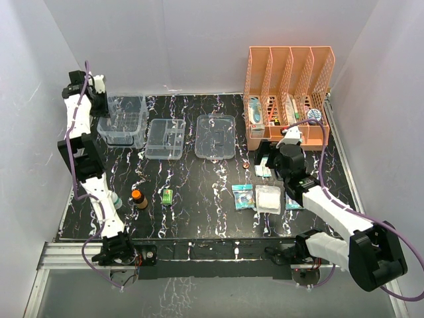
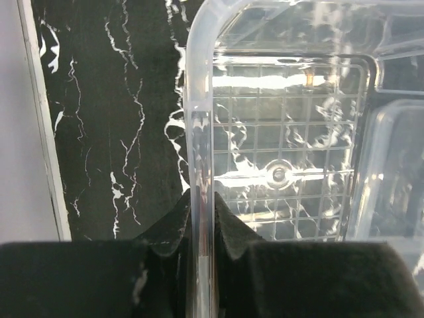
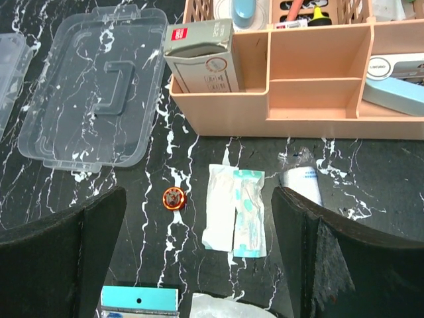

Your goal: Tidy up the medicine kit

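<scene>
Clear plastic with rounded corners, the deep box point(image 1: 122, 122) sits at 10 o'clock on the black white-veined marble table point(image 1: 199, 212). The left gripper point(image 1: 98, 101) is at the box's 10 o'clock edge. In the left wrist view the left gripper point(image 2: 201, 207) is pinched on the box wall point(image 2: 199, 132), black fingers point(image 2: 173, 228) tight against it, one outside and one inside, no gap.

At 3 o'clock of the box lies the shallow clear divided tray point(image 1: 165, 138). At 3 o'clock of that tray lies the flat clear handled lid point(image 1: 216, 136) point(image 3: 93, 86). All three are in one row, apart from each other.

The tall orange perforated file rack point(image 1: 288, 93) point(image 3: 318, 112) stands at 1 o'clock, with a grey-white carton point(image 3: 202, 53) in its low front bin.

The right gripper point(image 1: 266, 160) point(image 3: 199, 225) hangs just at 6 o'clock of the rack, fingers spread wide, holding nothing. Below it on the table are a small round orange tin point(image 3: 173, 197), white and teal flat sachets point(image 3: 235, 215) and a white tube point(image 3: 301, 182).

Near 7 o'clock stand a small amber bottle point(image 1: 138, 199) and a small green box point(image 1: 167, 196). A teal packet point(image 1: 243, 197) and a white square pouch point(image 1: 269, 199) lie at 5 o'clock.
</scene>
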